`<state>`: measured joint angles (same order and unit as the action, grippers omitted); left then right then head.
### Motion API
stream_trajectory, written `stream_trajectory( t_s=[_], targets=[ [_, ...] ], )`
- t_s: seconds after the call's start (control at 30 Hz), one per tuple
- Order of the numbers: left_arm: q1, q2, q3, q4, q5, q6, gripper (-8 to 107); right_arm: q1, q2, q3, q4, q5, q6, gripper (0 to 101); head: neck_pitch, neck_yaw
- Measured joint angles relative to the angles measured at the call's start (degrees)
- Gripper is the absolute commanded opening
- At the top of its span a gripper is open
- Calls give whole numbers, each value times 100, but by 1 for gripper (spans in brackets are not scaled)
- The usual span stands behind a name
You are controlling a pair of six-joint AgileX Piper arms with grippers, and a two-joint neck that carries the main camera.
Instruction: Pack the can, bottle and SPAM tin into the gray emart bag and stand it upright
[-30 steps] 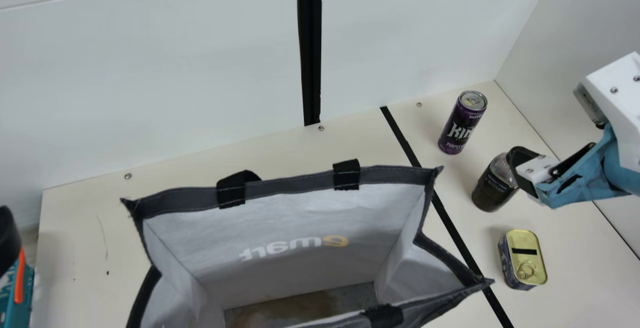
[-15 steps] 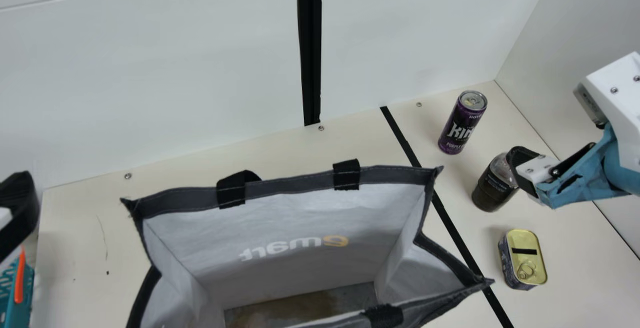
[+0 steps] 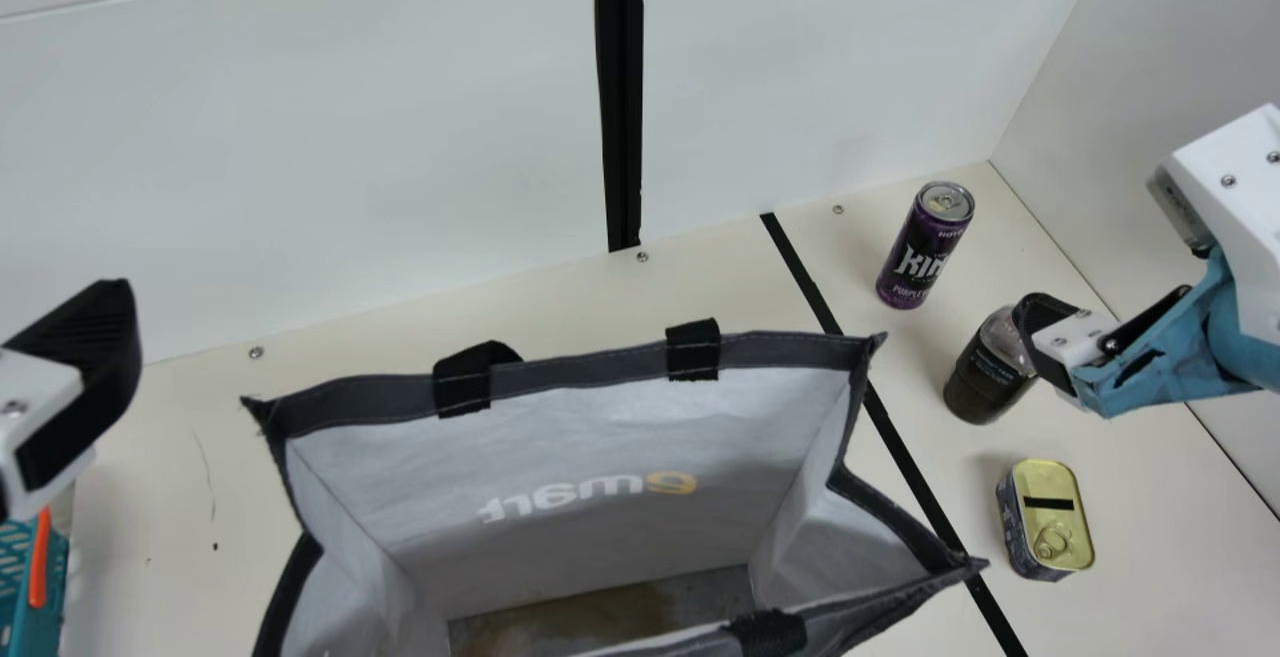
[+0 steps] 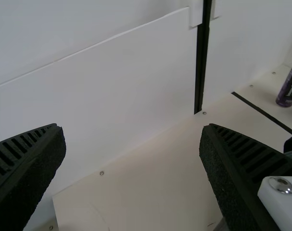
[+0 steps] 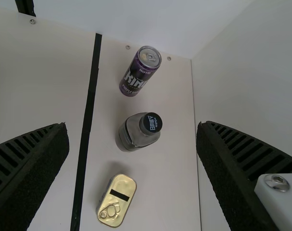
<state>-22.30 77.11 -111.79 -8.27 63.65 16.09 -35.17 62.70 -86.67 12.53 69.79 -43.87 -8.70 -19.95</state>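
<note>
Okay, so my right gripper [image 5: 132, 127] is spread wide with nothing in it, and the bottle [image 3: 975, 387], my guess for the next grab, is standing upright on the surface [image 3: 1150, 497] right by its tips on the bag side, long axis vertical, with the can [image 3: 920, 255] on one side of it and the SPAM tin [image 3: 1050, 522] on the other. My left gripper [image 4: 132, 127] is wide and empty too but over past the gray emart bag [image 3: 590, 369], so the right arm's nearer. Count: one can, one bottle, one tin, one bag.
</note>
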Motion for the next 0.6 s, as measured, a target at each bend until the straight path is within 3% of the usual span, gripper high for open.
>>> stream_trajectory(
  t_s=[0.6],
  targets=[
    [-346,759,-1178,-894,615,708,90,0,0,0,0,0,0,95,0,0]
  ],
)
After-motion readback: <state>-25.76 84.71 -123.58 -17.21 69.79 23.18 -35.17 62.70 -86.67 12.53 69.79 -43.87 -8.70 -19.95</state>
